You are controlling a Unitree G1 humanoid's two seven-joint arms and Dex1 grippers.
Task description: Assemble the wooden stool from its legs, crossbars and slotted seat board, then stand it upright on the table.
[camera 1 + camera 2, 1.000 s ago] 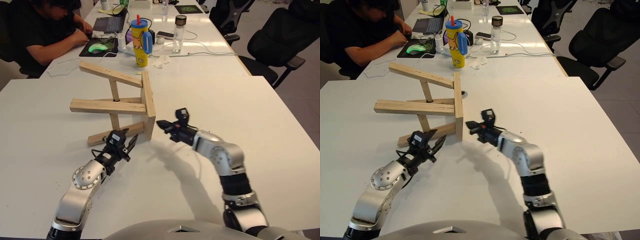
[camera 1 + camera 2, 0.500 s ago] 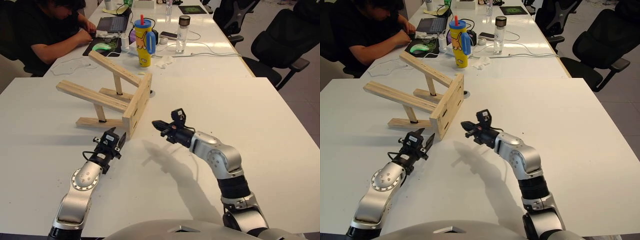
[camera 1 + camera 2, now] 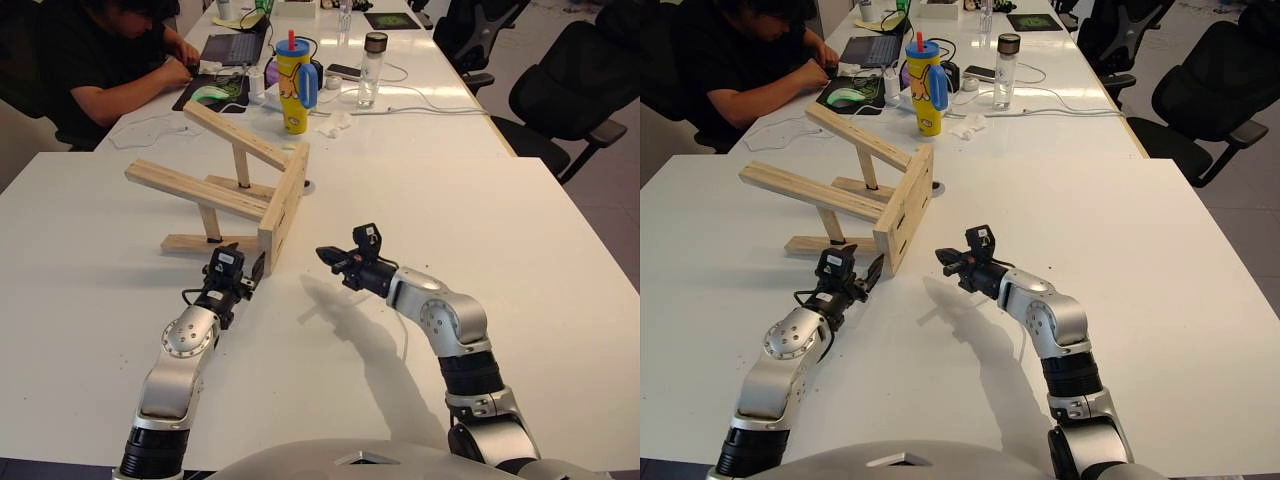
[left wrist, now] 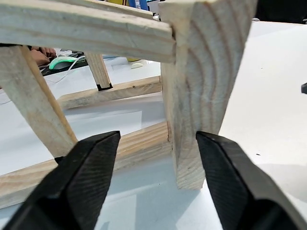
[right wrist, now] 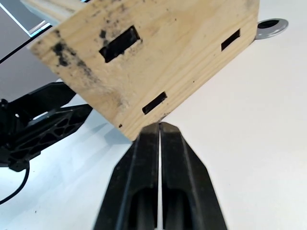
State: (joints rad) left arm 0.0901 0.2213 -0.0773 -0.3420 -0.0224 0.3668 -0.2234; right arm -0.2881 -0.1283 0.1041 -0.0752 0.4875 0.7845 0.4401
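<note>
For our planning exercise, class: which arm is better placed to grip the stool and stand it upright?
Probably left: its open jaws bracket the seat board's lower corner; the right's are shut.

Seat board (image 5: 182, 57) corners and stool legs (image 4: 86, 28) partly beyond the wrist views' edges.

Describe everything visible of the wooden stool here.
The wooden stool is assembled from pale unfinished wood and lies tipped on its side on the white table, not upright. Its slotted seat board, with dark rectangular slots and smudges, stands tilted on one edge. The legs jut toward the robot's left, joined by thin crossbars, the lowest leg along the tabletop. The open left gripper sits at the board's lower corner; the shut right gripper points at it. Whether either touches is unclear.
</note>
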